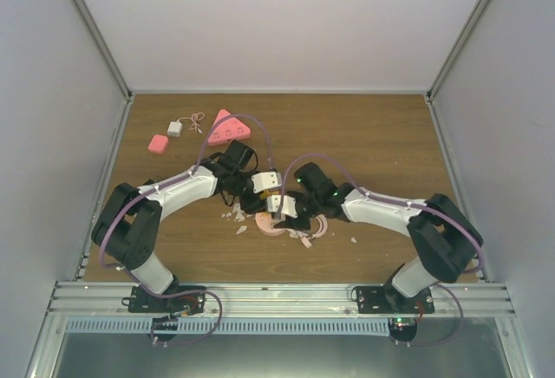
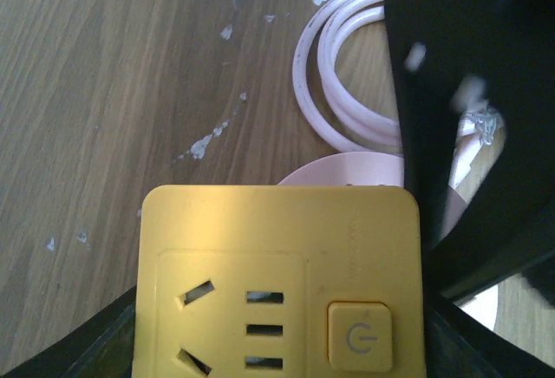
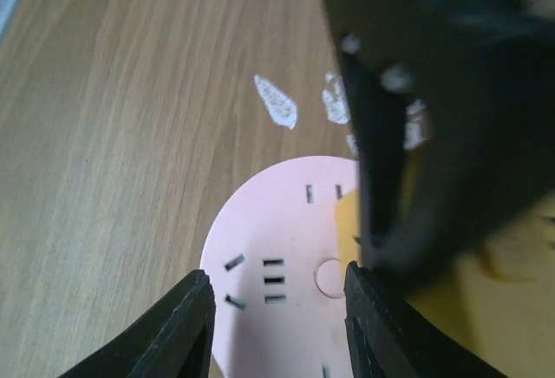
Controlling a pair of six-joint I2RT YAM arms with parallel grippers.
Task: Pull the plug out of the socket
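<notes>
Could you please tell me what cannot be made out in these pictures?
- Top view: whether the yellow plug is seated in the pink socket; the left gripper and right gripper cover the joint.
- Left wrist view: the socket's right side, behind the blurred right gripper; the plug's lower edge, cut off by the frame.
- Right wrist view: the socket's right half, behind the blurred left gripper.

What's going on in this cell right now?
The left gripper is clamped on the yellow adapter, which sits over the round pink socket mid-table. The right gripper hangs open over the socket's face, gripping nothing. Whether the adapter's plug is out of the socket yet can't be told from these views.
</notes>
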